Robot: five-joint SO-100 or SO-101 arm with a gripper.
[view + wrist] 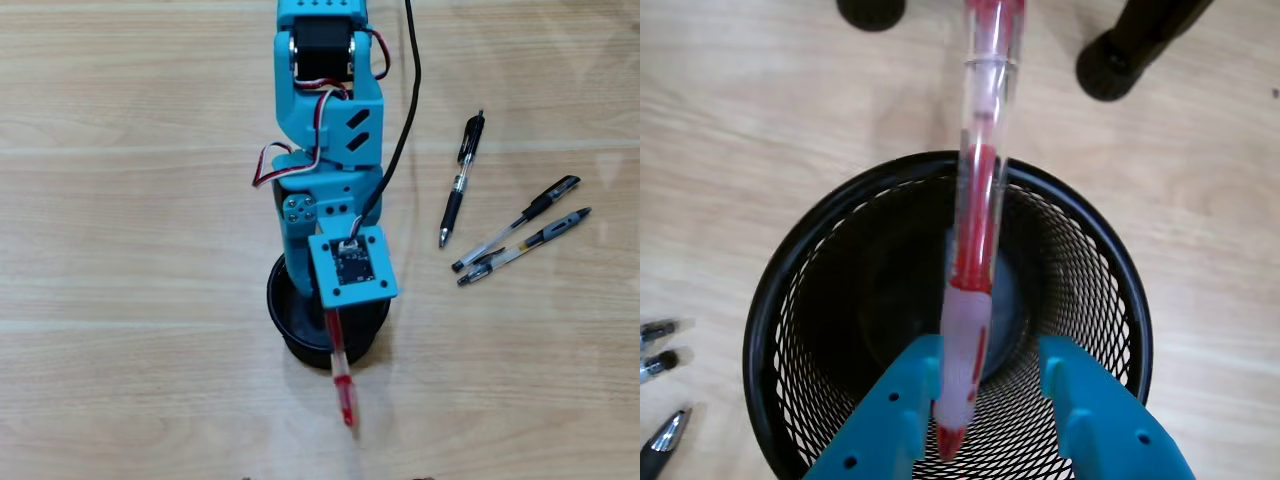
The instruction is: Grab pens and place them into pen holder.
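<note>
The pen holder (pixel 780 290), a round black wire-mesh cup (pixel 285 335), stands on the wooden table right under my wrist. My teal gripper (pixel 990 362) hangs over its opening, jaws apart. Between them lies the red pen (pixel 975 230), touching only the left finger (pixel 902 400), with a clear gap to the right one. Its tip points down into the cup and its barrel leans over the far rim. In the overhead view the red pen (pixel 343 385) sticks out past the cup's near rim. Three black pens (pixel 462 180) (pixel 515 225) (pixel 525 245) lie to the right.
The tips of the black pens (pixel 658 365) show at the lower left of the wrist view. Two black stand feet (pixel 870 10) (pixel 1120 50) rest on the table beyond the cup. A black cable (pixel 410 100) runs along the arm.
</note>
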